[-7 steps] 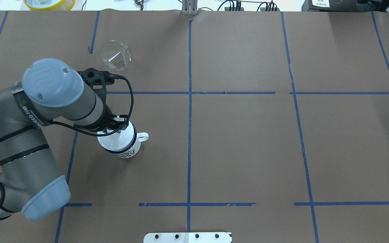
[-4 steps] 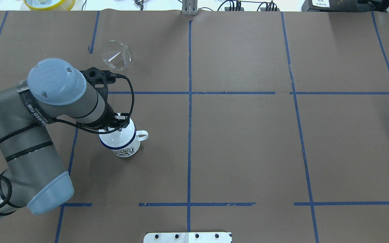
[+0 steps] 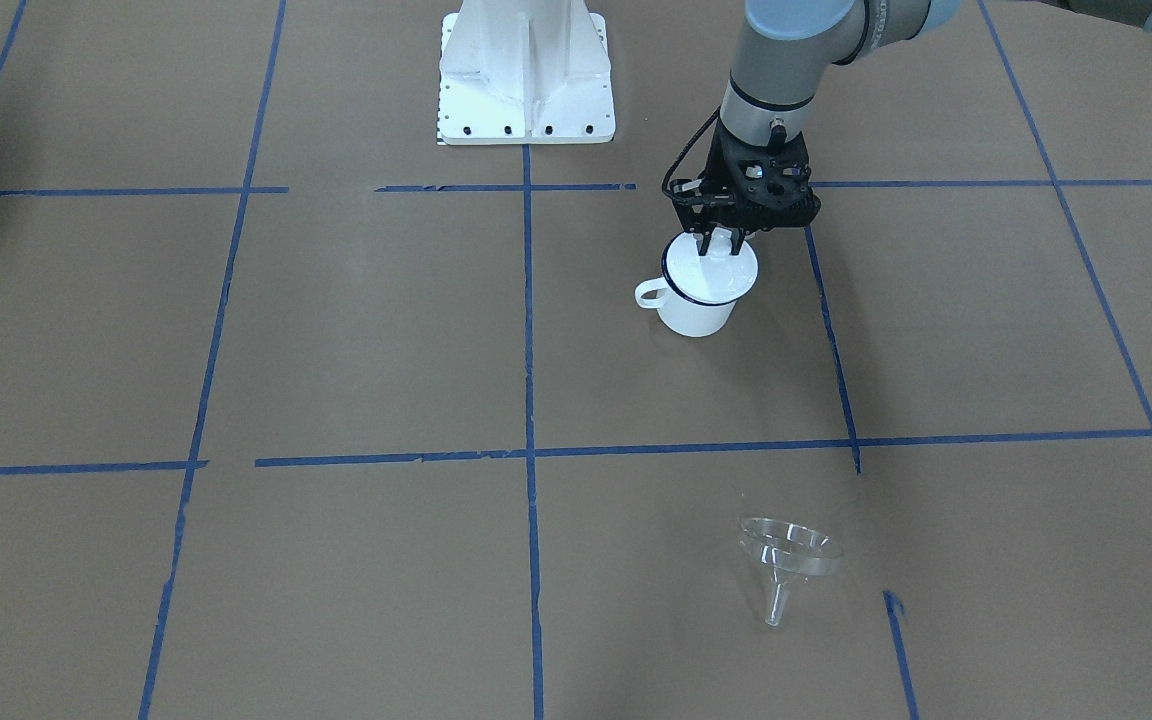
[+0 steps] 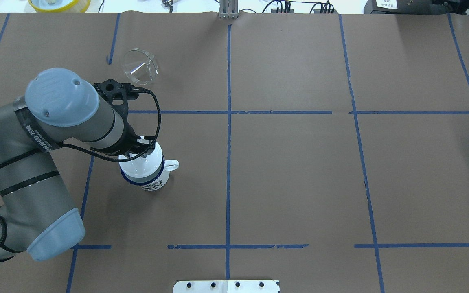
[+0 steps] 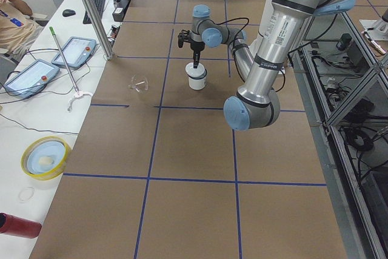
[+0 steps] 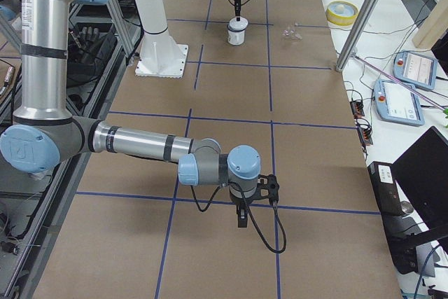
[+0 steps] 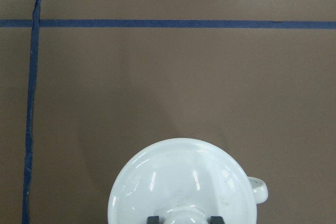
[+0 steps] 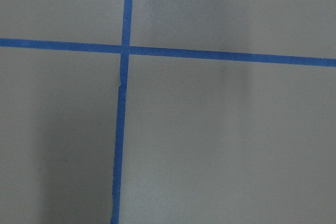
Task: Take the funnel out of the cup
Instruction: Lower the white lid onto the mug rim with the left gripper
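my left arm (image 4: 59, 118) comes in from the left side of the worktop (image 4: 299, 171) and bends down over the cup (image 3: 696, 312), so my left jaws hang straight above it, pointing down. past the cup, on the side away from my base (image 3: 526, 70) and a touch to the cup's left, the funnel (image 4: 139, 66) lies on the bare brown paper, well apart from the cup and touching nothing else. it is clear plastic and tipped over, resting on the edge of its wide mouth and the end of its spout, with the spout pointing away from the cup. the cup itself stands upright, white with a dark blue rim, and a white domed lid (image 7: 184, 182) covers its mouth. my left jaws are closed in on the lid's round knob (image 7: 185, 214): the wrist view shows a dark fingertip (image 7: 153, 219) against each side of it, so i am pinching the knob. whether the lid sits fully on the cup's rim or is raised a hair, i cannot tell. the cup's small loop handle (image 4: 172, 164) sticks out to its right. far off to the cup's right, my right arm (image 6: 140, 146) reaches low over the worktop, near a crossing of blue tape (image 8: 123, 129). my right jaws show only in the side view, and i cannot tell whether they are spread or pressed together.
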`<control>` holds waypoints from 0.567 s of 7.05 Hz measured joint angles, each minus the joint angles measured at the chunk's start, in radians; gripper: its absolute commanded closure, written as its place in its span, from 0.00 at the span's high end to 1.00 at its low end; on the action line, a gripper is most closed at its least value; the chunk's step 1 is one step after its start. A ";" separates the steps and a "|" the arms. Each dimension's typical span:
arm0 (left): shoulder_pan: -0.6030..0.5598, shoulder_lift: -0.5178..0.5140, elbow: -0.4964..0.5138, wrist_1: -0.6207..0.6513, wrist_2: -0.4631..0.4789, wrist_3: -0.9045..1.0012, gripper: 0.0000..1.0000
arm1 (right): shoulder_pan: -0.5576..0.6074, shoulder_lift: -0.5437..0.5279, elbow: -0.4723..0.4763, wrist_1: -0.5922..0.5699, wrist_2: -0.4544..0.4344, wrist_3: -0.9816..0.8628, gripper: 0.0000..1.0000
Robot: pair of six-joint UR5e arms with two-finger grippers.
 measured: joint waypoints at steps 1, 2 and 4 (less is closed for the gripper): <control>-0.001 0.003 -0.002 0.001 -0.012 0.000 0.00 | 0.000 0.000 0.000 0.000 0.000 0.000 1.00; -0.001 0.005 -0.003 0.002 -0.018 -0.001 0.00 | 0.000 0.000 0.000 0.000 0.000 0.000 1.00; 0.001 0.006 0.002 0.002 -0.021 -0.001 0.00 | 0.000 0.000 0.000 0.000 0.000 0.000 1.00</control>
